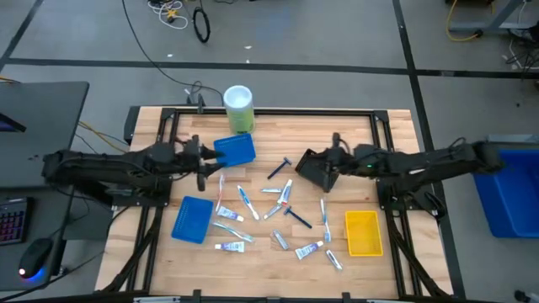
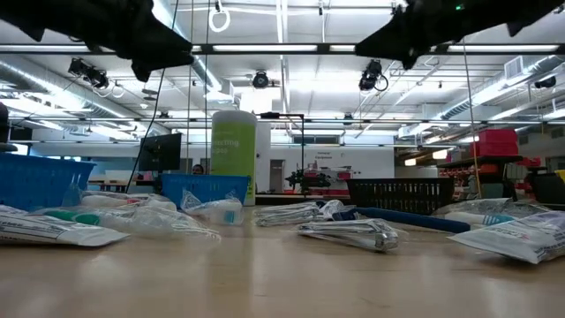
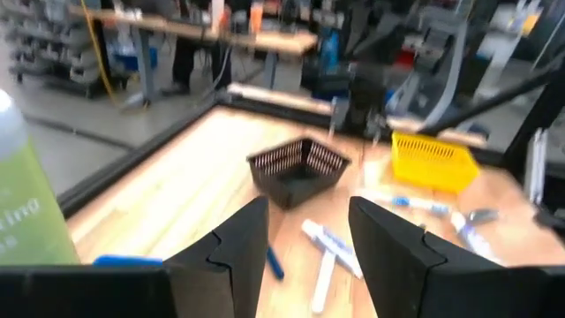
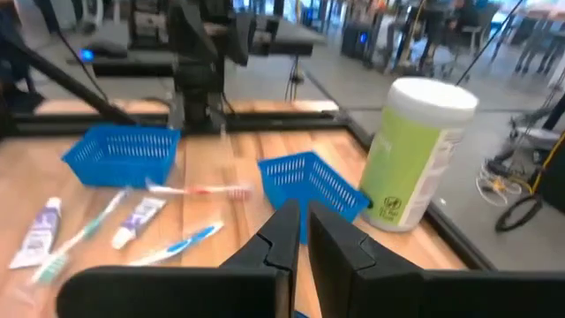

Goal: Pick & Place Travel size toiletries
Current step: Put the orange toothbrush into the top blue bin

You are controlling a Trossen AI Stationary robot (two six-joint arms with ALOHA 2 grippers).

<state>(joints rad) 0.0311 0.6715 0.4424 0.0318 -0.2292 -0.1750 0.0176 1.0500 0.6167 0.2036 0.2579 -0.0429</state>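
The travel size toiletries (image 1: 278,206) lie scattered flat on the middle of the wooden table: white tubes with blue print (image 1: 229,247), slim toothbrushes (image 1: 246,202) and dark blue razors (image 1: 296,217). In the low view they rest on the tabletop in crinkled wrappers (image 2: 349,231). My left gripper (image 1: 206,166) hangs open above the table's left half, next to a blue tray (image 1: 234,150); its fingers stand apart in the left wrist view (image 3: 309,238). My right gripper (image 1: 318,166) hovers shut over the black tray (image 1: 310,175), fingers together (image 4: 300,238). Both are raised well above the items.
A tall green-and-white cylinder (image 1: 238,108) stands at the far edge. A second blue tray (image 1: 192,219) lies near the left, a yellow tray (image 1: 364,232) near the right. The black tray (image 2: 402,194) sits on the table. A blue bin (image 1: 509,198) stands beyond the right edge.
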